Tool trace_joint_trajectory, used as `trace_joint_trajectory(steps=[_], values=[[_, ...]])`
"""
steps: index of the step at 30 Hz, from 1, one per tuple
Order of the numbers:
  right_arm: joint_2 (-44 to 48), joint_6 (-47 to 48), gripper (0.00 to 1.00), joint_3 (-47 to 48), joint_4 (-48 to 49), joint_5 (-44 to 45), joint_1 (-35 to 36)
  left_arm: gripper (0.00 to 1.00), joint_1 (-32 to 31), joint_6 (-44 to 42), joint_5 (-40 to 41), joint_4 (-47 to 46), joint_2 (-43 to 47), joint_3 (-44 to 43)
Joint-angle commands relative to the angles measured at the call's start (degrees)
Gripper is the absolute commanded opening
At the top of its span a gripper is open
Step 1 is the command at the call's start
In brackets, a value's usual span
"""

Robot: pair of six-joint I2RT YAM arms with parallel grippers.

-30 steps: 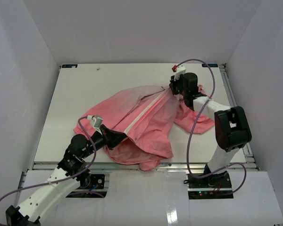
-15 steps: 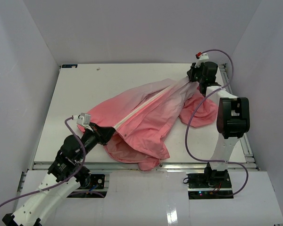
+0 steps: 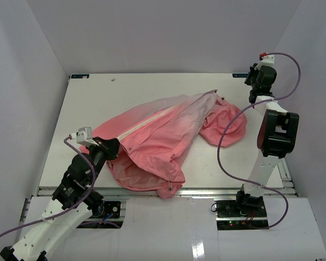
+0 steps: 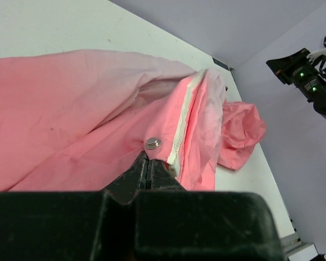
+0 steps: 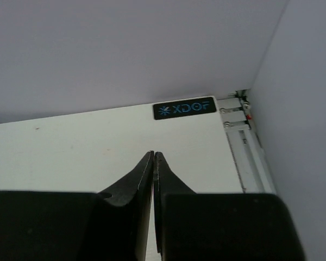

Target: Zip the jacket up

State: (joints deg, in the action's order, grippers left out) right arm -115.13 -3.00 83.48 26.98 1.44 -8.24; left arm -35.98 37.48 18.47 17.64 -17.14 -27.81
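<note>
The salmon-pink jacket (image 3: 157,136) lies crumpled across the middle of the table, its pale zipper edge (image 3: 146,122) running diagonally from lower left to upper right. My left gripper (image 3: 115,147) is shut on the jacket's near-left hem. In the left wrist view the left gripper (image 4: 146,161) pinches the jacket (image 4: 70,109) just below a metal snap stud (image 4: 152,143), beside the white zipper edge (image 4: 182,124). My right gripper (image 3: 252,82) hangs at the far right corner, apart from the jacket. The right gripper (image 5: 153,154) is shut with nothing in it, over bare table.
A metal rail (image 3: 271,117) runs along the table's right edge, also in the right wrist view as the rail (image 5: 243,142). A dark XDOF label (image 5: 185,109) marks the far right corner. White walls enclose the table. The right arm (image 4: 307,81) shows at the left wrist view's upper right.
The right gripper let go of the jacket's far end and swung away to the far right corner. The left gripper drew the hem left and slightly away from the near edge, shifting the jacket.
</note>
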Motion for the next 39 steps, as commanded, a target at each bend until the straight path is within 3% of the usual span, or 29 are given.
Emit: trace_joint_trajectory(steps=[1, 4, 5, 7, 13, 17, 22, 28, 34, 39], values=[[0.3, -4.3, 0.08, 2.3, 3.3, -12.4, 1.1, 0.12, 0.0, -0.7, 2.6, -5.7, -1.0, -0.3], [0.9, -9.3, 0.08, 1.6, 3.2, -18.3, 2.6, 0.43, 0.0, -0.5, 1.4, -5.7, -3.4, 1.1], [1.5, -9.9, 0.08, 0.0, 3.5, -18.8, 4.1, 0.48, 0.0, -0.5, 1.5, -4.7, -3.9, 0.9], [3.2, -10.0, 0.09, -3.1, 4.2, -18.9, 6.8, 0.52, 0.0, -0.4, 1.7, -2.3, -4.3, -0.6], [3.6, -14.1, 0.31, -9.3, 8.8, -22.9, 14.7, 0.68, 0.0, -2.0, -2.1, 0.3, -0.4, -5.8], [3.1, -16.8, 0.35, -15.4, 10.3, -24.9, 17.8, 0.7, 0.0, -5.8, -5.8, -1.0, -11.8, -14.2], [9.2, -25.2, 0.35, -34.5, 19.6, -19.9, 19.4, 0.71, 0.0, -10.5, -10.6, -5.3, -31.3, -24.5], [17.6, -25.1, 0.36, -48.0, 24.9, -14.7, 21.7, 0.71, 0.2, -15.9, -16.0, -12.5, -52.3, -29.6], [26.6, -21.6, 0.4, -52.3, 21.8, -12.5, 22.8, 0.7, 0.3, -20.9, -26.4, -18.8, -70.7, -36.4], [31.9, -24.8, 0.44, -50.3, 16.9, -5.7, 22.9, 0.69, 0.3, -25.0, -24.5, -11.9, -88.4, -48.7]])
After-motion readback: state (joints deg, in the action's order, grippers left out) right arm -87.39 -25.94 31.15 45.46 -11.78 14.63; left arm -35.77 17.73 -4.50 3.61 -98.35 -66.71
